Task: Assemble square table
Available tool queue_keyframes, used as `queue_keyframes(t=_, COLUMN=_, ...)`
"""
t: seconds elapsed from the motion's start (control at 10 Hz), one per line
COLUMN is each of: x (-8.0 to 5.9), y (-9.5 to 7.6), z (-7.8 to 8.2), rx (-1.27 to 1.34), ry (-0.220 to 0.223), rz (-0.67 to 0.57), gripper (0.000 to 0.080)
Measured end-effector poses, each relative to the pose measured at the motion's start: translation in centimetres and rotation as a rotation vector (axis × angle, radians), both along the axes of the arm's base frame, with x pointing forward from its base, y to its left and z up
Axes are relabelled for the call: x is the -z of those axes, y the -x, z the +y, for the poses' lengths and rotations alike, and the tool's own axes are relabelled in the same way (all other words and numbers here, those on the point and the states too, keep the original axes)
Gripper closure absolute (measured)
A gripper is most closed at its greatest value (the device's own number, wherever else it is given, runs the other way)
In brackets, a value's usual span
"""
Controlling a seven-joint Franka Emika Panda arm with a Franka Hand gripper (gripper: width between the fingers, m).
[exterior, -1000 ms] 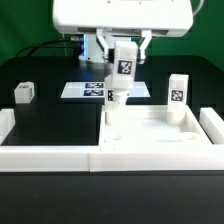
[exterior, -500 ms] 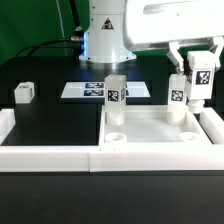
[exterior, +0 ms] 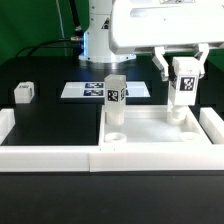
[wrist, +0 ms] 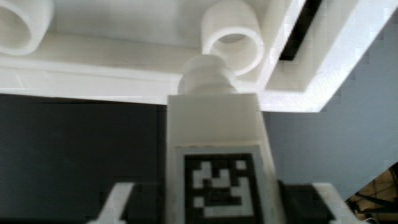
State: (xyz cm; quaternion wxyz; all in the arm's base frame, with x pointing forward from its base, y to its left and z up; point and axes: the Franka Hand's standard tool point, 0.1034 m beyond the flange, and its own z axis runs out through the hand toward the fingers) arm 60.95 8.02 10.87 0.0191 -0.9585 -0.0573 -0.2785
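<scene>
you are on the leg-fitting step, i think. on the exterior view's left, a small white plastic block leg (exterior: 22,93) lies alone on the black table (exterior: 50,115), well apart from the rest. next comes the marker board (exterior: 85,90), flat and thin. then a tall white plastic leg (exterior: 116,100) stands upright in a far corner of the big white square table top (exterior: 150,135). the top looks smooth and hard, like a tray with low walls. at the exterior view's right, your gripper (exterior: 183,70) is closed around another white leg with a black-and-white tag (exterior: 184,88) and holds it upright over the near right corner. in the wrist view that leg narrows to a rounded tip (wrist: 214,75), and a round hole (wrist: 240,35) sits just past it. i cannot tell if the tip touches the top. next, i think you need to line the tip up with the hole, go down gently and turn the leg in. the plastic looks slippery, so hold firm.
</scene>
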Motion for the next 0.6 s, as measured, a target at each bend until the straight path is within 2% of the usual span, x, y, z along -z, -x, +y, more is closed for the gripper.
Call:
queue_keyframes(t=0.3, x=1.9, y=-0.2, z=0.0, rx=0.0, ry=0.0, rz=0.021, gripper=0.0509)
queue_keyframes(t=0.6, x=1.8, y=-0.7, z=0.5, rx=-0.007, ry=-0.003, rz=0.021, gripper=0.0509)
